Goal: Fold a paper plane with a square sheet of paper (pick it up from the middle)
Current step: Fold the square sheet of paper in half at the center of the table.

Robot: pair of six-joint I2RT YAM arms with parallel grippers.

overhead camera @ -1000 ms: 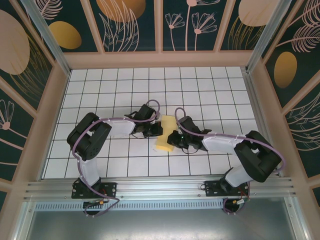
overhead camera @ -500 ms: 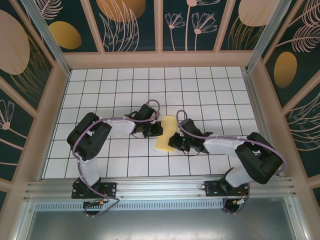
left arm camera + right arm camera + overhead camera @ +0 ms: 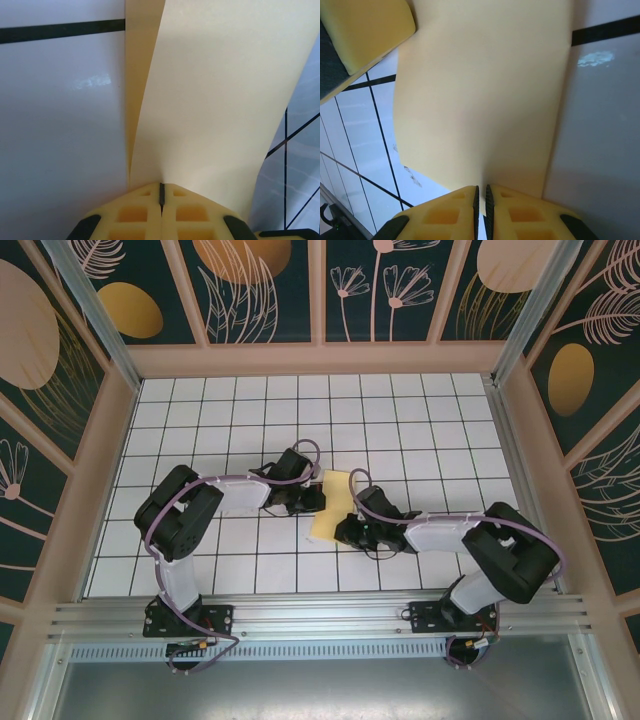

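Observation:
The square sheet of paper (image 3: 331, 502) is a pale yellow, doubled-over strip lying between the two arms at the middle of the table. My left gripper (image 3: 316, 498) is shut on its left edge. In the left wrist view the sheet (image 3: 215, 95) rises from the closed left gripper (image 3: 161, 192), with a lower layer (image 3: 140, 70) beside it. My right gripper (image 3: 346, 531) is partly open at the near right edge. In the right wrist view the paper (image 3: 485, 95) runs into the narrow slit of the right gripper (image 3: 480, 198). A left finger (image 3: 365, 27) shows in the top left corner.
White grid tiles (image 3: 400, 430) cover the table, ringed by a wooden frame (image 3: 320, 360) and patterned walls. A metal rail (image 3: 320, 615) runs along the near edge by the arm bases.
The right gripper has slid toward the near end of the paper. The left gripper has kept its hold in place.

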